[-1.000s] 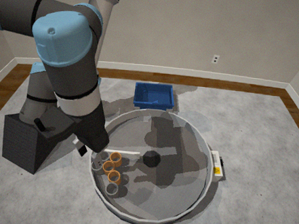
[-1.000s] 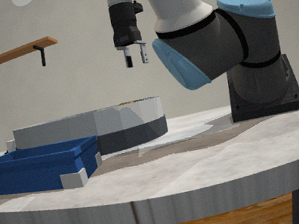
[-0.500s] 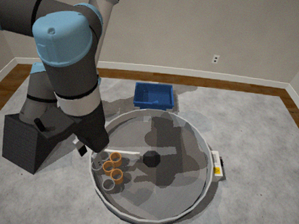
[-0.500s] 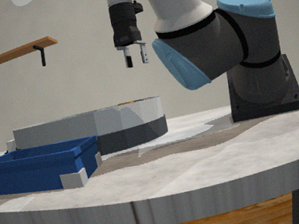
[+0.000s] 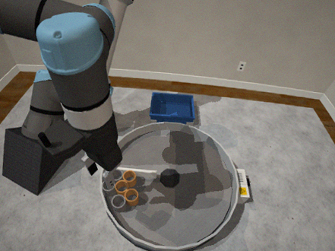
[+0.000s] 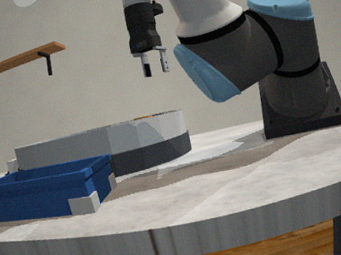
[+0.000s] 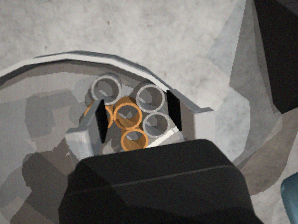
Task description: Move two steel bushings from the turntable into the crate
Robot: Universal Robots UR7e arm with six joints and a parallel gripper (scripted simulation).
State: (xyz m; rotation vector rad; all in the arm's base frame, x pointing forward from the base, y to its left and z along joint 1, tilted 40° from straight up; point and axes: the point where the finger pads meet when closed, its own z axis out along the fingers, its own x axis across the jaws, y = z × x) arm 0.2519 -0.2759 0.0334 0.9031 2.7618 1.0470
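My gripper (image 5: 101, 175) (image 6: 157, 74) (image 7: 137, 107) is open and empty, high above the left side of the turntable (image 5: 162, 249) (image 6: 65, 151) (image 7: 75, 56). Below it, upright bushings stand close together near the rim. One steel bushing (image 5: 118, 207) (image 7: 120, 91) stands at the cluster's end. A second steel bushing (image 5: 108, 190) (image 7: 163, 97) is by the wall, partly behind a finger in the top view. A third steel bushing (image 5: 122, 175) (image 7: 168, 124) stands beside the white bar. The blue crate (image 5: 172, 118) (image 6: 31, 205) is behind the turntable; I make out no bushing in it.
Three orange bushings stand beside the steel ones: one orange bushing (image 5: 129, 183) (image 7: 134, 149), a middle orange bushing (image 5: 121, 192) (image 7: 127, 128), and another orange bushing (image 5: 131, 204), partly hidden by a finger in the wrist view. A white bar (image 5: 142, 171) runs to the dark hub (image 5: 169, 177).
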